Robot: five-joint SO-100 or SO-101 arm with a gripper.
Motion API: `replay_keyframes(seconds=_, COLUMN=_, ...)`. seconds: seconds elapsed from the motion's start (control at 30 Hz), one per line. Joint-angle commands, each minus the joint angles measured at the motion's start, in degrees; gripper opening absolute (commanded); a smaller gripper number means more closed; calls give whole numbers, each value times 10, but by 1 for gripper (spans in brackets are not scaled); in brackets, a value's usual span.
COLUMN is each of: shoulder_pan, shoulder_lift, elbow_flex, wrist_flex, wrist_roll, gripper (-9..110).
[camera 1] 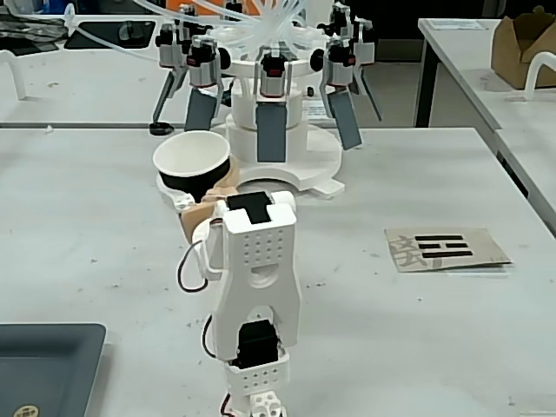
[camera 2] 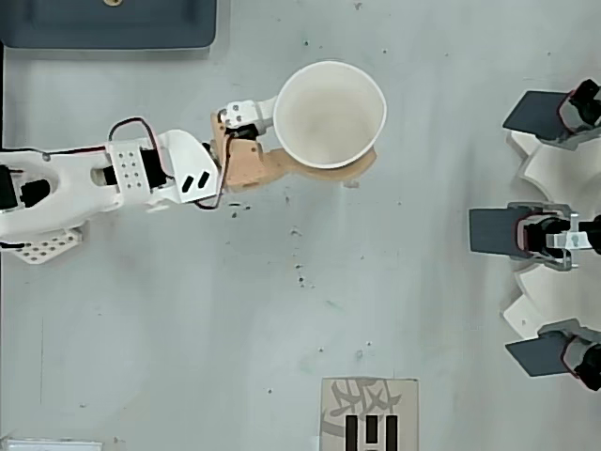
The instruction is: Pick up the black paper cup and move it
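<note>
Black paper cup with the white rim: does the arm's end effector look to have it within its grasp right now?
Likely yes. The black paper cup with the white rolled rim sits between the fingers of the end effector, which appear closed around its wall; in the fixed view nothing stands between them.

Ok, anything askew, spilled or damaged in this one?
Nothing stands out. The black paper cup is upright and empty, clamped in the gripper and lifted clear of the table. Only small dark specks mark the table below the arm; nothing spilled.

Probably lab: tubed multi-paddle apparatus (camera 1: 269,95), workbenches (camera 1: 417,287)
</note>
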Motion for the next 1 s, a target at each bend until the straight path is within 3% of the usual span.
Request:
replay_keyframes(seconds=0.0, shoulder_pan=14, shoulder_lift=48, elbow_flex=11, wrist_flex=-18, wrist_roll=-8, gripper=9)
replay_keyframes(seconds=0.97, shoulder_pan=164, shoulder_lift=133, elbow_flex=117, wrist_flex=-16, wrist_roll=-3, gripper=9)
